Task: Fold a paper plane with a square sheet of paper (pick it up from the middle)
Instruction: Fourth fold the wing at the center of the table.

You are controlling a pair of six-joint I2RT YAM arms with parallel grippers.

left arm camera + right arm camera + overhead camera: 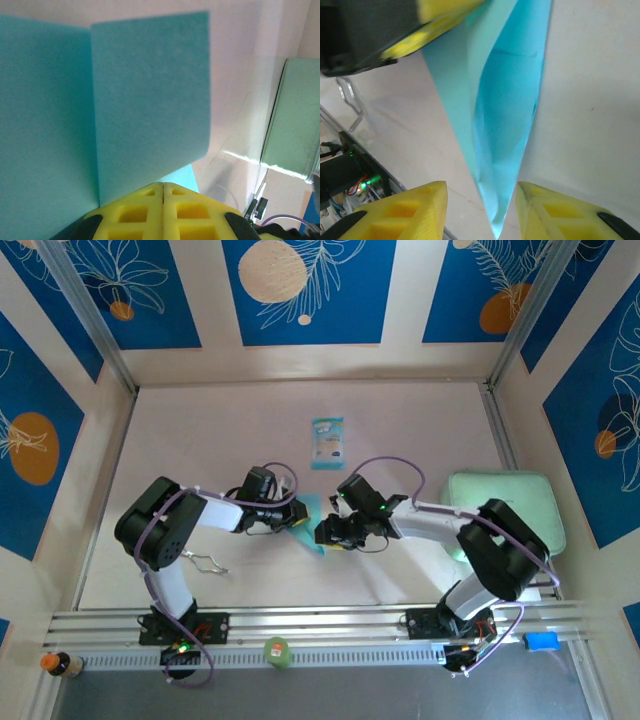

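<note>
The light-blue sheet of paper (308, 512) is creased and held up off the table between the two arms. In the left wrist view its folded flaps (150, 100) rise just ahead of my left gripper (163, 186), whose yellow jaws are pressed together on the paper's lower edge. From the right wrist the paper (507, 100) narrows to a point hanging between the fingers of my right gripper (481, 200), which stand open and apart from it on both sides. Seen from above, the left gripper (292, 523) and right gripper (322, 533) nearly meet at the paper.
A small teal-and-white packet (327, 442) lies farther back on the table. A pale green pad (505, 505) sits at the right, also in the left wrist view (292, 120). A bent wire piece (205, 562) lies near the left arm's base.
</note>
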